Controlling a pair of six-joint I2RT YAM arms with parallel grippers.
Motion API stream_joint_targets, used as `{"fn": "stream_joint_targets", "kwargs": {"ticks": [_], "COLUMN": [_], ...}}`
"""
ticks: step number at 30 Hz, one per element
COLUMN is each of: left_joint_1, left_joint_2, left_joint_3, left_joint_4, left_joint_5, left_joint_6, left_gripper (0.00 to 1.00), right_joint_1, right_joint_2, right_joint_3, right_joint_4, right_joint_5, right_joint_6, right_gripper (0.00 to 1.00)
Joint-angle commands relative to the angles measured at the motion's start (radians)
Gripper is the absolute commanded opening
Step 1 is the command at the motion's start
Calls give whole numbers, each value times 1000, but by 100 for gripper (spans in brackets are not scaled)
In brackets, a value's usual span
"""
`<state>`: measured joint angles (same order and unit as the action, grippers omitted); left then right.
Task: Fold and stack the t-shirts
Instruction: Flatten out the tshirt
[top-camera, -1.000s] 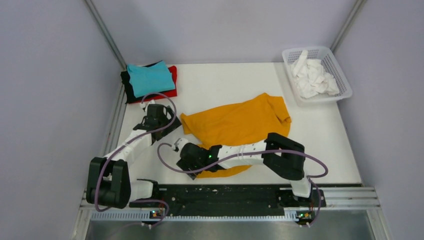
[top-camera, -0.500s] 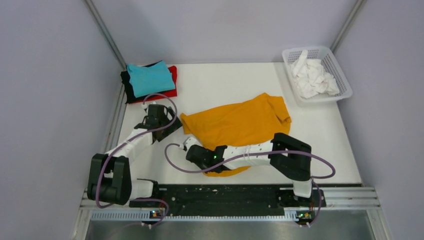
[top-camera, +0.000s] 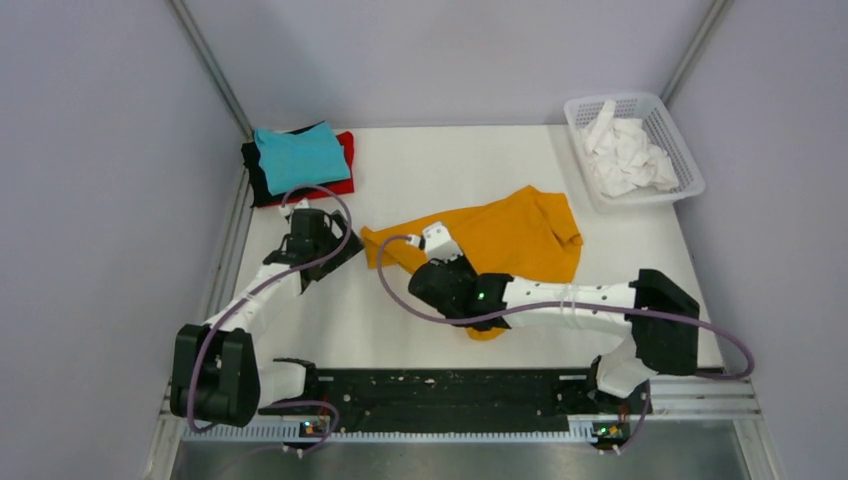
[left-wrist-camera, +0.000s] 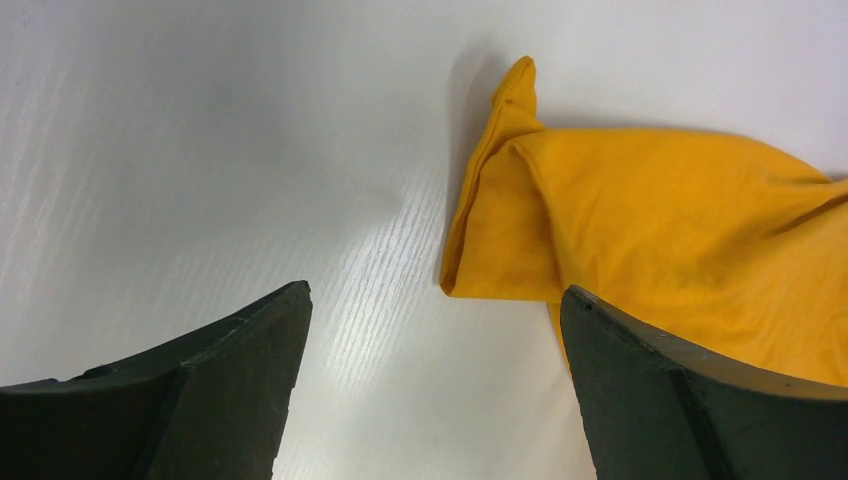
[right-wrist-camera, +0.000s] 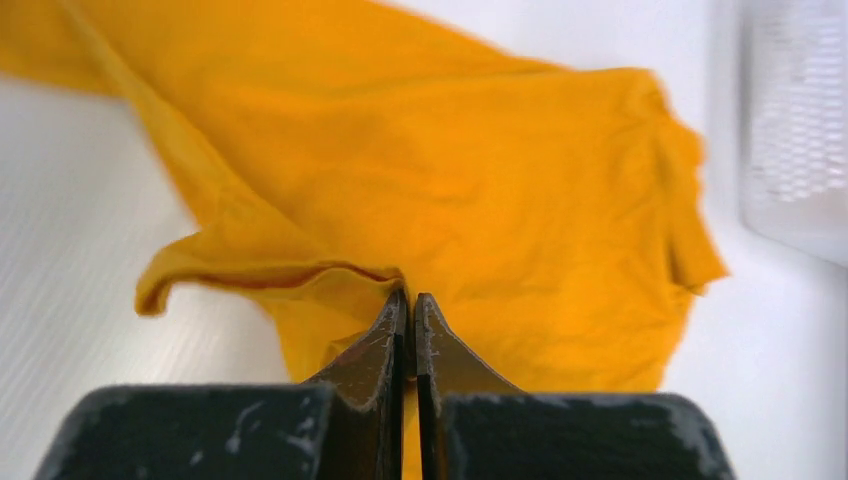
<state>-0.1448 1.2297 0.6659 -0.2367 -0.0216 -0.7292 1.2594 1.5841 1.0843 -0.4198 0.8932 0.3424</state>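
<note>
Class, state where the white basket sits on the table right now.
In the top view the white basket sits at the table's far right corner, holding crumpled white cloth, beyond the mustard-orange t-shirt.

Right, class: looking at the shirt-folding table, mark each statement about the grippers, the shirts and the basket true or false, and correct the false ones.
1. The right gripper is shut on an edge of the mustard-orange shirt. True.
2. The left gripper is clamped on that shirt too. False: its jaws stand open over bare table, beside the shirt's corner.
3. The teal shirt lies on top of the folded pile. True.
4. The white basket is empty. False: it holds crumpled white cloth.
</note>
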Motion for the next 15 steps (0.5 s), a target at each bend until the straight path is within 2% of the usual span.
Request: {"fn": "stream_joint_targets", "kwargs": {"ticks": [1,7,11,15], "left_joint_1": [2,-25,-60,-113], "left_joint_2": [-15,-13,-3,19], "left_joint_3": [-17,-49,-56,-84], "left_joint_4": [53,103,66,92], "left_joint_5": [55,123,105,80], "left_joint_6": [-23,-42,-68,-69], "left_gripper": [98,98,98,97], "right_joint_1": [-87,-281,-390,-445], "right_joint_2": [-81,-112,-146,-208], "right_joint_3": [-34,-103,-149,-166], "right_joint_4": [6,131,314,436], "right_joint_5": [265,333,295,245], "right_joint_6": [-1,-83,-231,-328], "right_gripper": [0,0,0,0]}}
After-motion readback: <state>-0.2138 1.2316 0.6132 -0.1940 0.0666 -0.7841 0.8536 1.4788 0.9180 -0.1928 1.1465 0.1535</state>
